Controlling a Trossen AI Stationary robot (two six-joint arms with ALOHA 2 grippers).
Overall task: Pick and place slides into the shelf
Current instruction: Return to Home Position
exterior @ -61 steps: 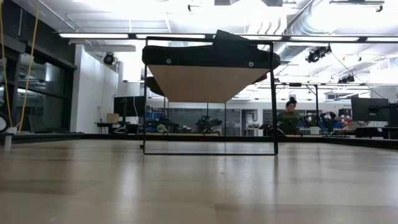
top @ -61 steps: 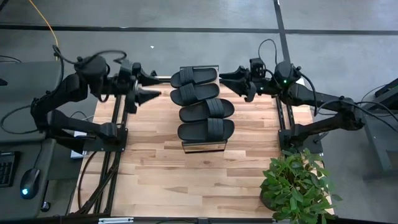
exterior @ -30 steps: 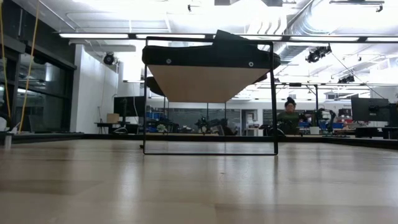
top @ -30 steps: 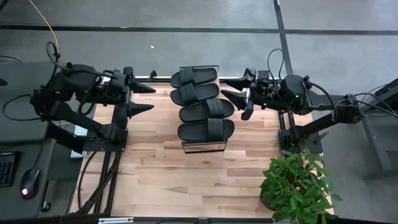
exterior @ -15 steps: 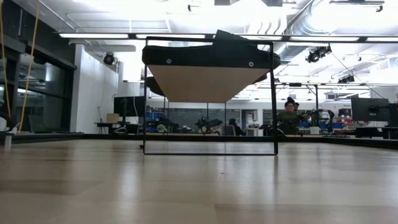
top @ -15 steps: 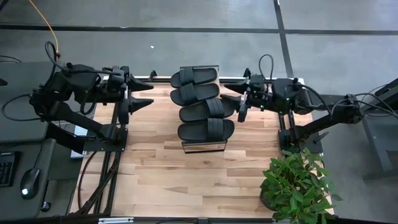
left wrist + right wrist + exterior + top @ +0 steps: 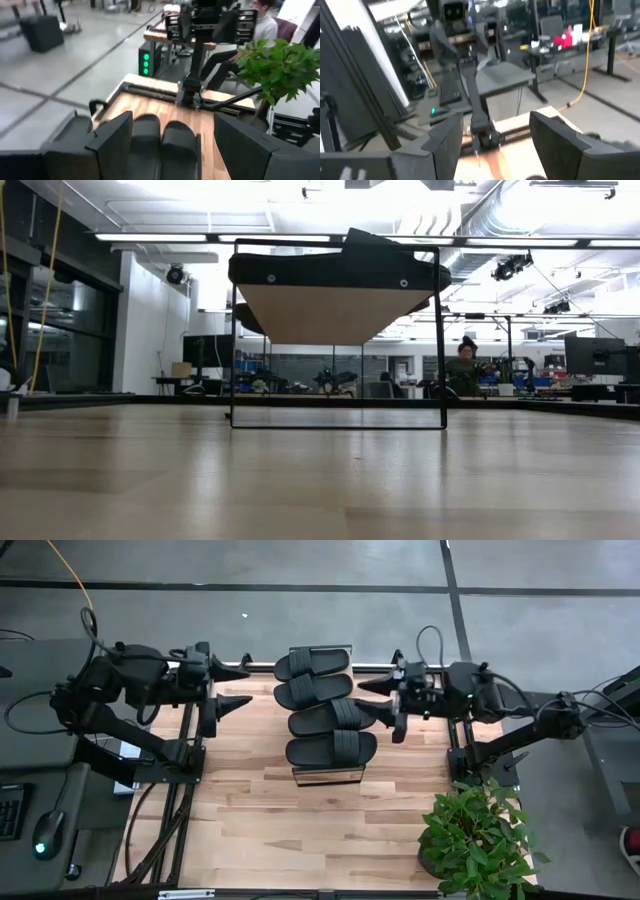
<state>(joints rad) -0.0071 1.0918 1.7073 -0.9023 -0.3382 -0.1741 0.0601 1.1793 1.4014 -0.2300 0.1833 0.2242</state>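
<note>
Both arms shifted slightly from earlier; left pincer [image 7: 238, 686] and right pincer [image 7: 368, 700] spread, empty, flanking the shelf [image 7: 327, 774]. Four slides [image 7: 330, 718] sit on it, table [image 7: 300, 830] underneath.

The room is big and bright. Long white lights [image 7: 200, 237] run across the high ceiling [image 7: 300, 200]. A white wall [image 7: 150, 320] stands next to tall dark windows [image 7: 70, 330], where a yellow cable [image 7: 49, 280] hangs. Far back, a person [image 7: 465, 368] sits among desks and screens [image 7: 595, 355]. The floor [image 7: 300, 610] is grey with black lines [image 7: 455, 600]. A green plant [image 7: 478, 838] sits at a corner of the wooden table [image 7: 300, 830]. A keyboard [image 7: 10, 808] and mouse [image 7: 40, 848] lie on a dark desk [image 7: 25, 755] beside it.
</note>
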